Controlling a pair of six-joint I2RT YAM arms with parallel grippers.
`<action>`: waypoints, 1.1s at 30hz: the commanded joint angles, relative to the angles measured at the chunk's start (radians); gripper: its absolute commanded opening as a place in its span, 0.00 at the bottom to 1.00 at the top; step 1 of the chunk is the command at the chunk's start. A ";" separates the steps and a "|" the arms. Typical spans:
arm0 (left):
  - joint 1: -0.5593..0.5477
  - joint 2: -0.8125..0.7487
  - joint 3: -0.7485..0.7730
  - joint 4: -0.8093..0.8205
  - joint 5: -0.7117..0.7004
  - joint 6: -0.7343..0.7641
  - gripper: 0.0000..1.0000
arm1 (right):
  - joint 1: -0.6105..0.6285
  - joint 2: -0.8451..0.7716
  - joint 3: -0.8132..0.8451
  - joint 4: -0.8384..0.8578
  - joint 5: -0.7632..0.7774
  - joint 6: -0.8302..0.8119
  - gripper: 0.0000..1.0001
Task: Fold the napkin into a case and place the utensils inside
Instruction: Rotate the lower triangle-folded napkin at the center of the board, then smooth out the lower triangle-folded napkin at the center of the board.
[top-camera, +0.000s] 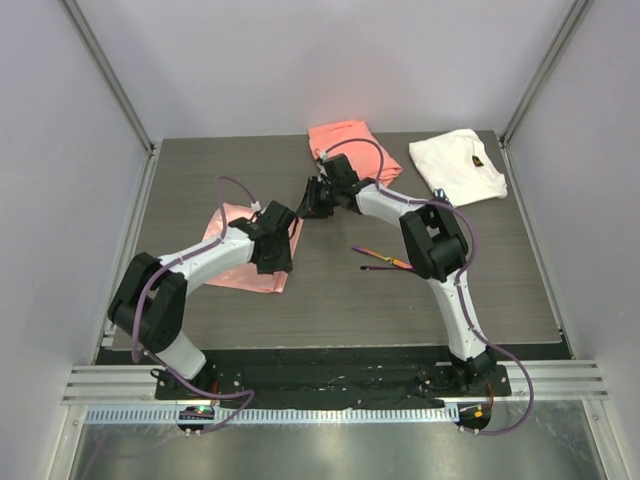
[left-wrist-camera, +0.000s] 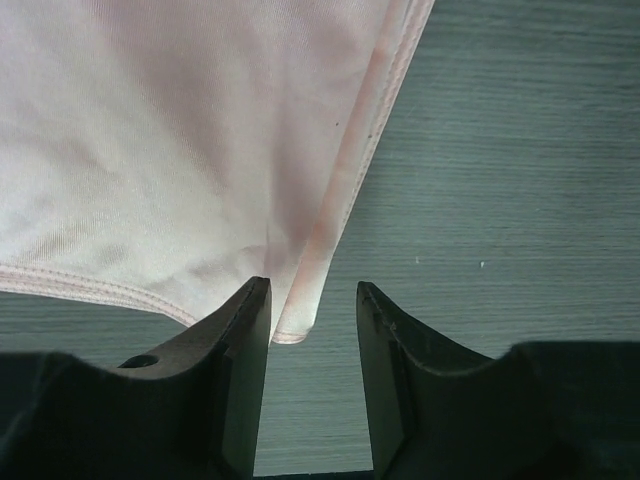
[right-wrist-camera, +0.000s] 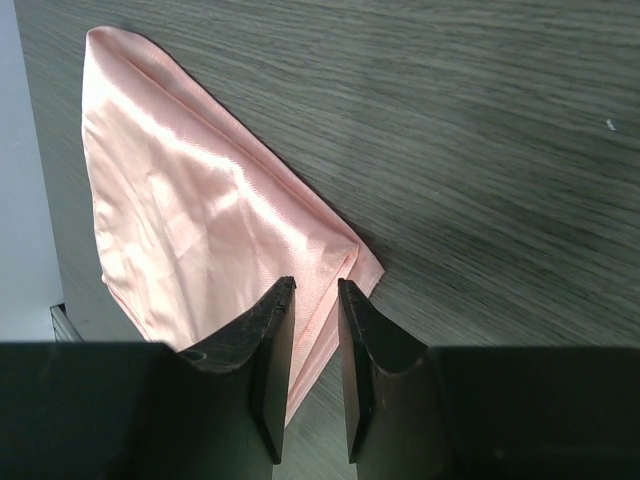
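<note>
the napkin (top-camera: 245, 272) lies on the left half of the dark wood-grain table (top-camera: 330, 305), a glossy pale-pink cloth partly covered from above by the left arm. from the right wrist it looks folded into a rough triangle, with one point reaching away toward the table's edge and another close under the fingers.

the left gripper (left-wrist-camera: 312, 290) sits low over the napkin's stitched edge. its jaws are clearly apart and grip nothing. a hemmed corner of the cloth lies in the gap, just beside the left-hand finger (left-wrist-camera: 250, 340), with bare table under the other one.

the right gripper (right-wrist-camera: 314, 288) reaches across from the right side to the napkin's far right corner. its jaws are only a narrow slot apart, and pink cloth shows through that slot. the cloth is thin and the gap is plain to see, so i'd call the hand open rather than clamped. i can't tell from here whether either pad is touching the fabric.

the utensils (top-camera: 382, 260), two slim pieces, one multicoloured and one dark, lie together on bare table near the right arm's elbow, well apart from the napkin. at the back of the table a coral-orange cloth (top-camera: 350, 145) sits folded, and a white cloth (top-camera: 460, 165) with a dark mark is off to its right.
</note>
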 joint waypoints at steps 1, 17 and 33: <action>-0.005 0.002 -0.023 0.008 -0.012 -0.028 0.43 | 0.017 -0.005 0.016 0.027 0.016 0.001 0.29; -0.071 0.074 -0.010 -0.015 -0.076 -0.048 0.39 | 0.021 0.003 -0.022 0.042 0.019 0.007 0.27; -0.089 0.062 -0.049 -0.005 -0.095 -0.070 0.28 | 0.021 0.043 0.002 0.021 0.061 -0.010 0.34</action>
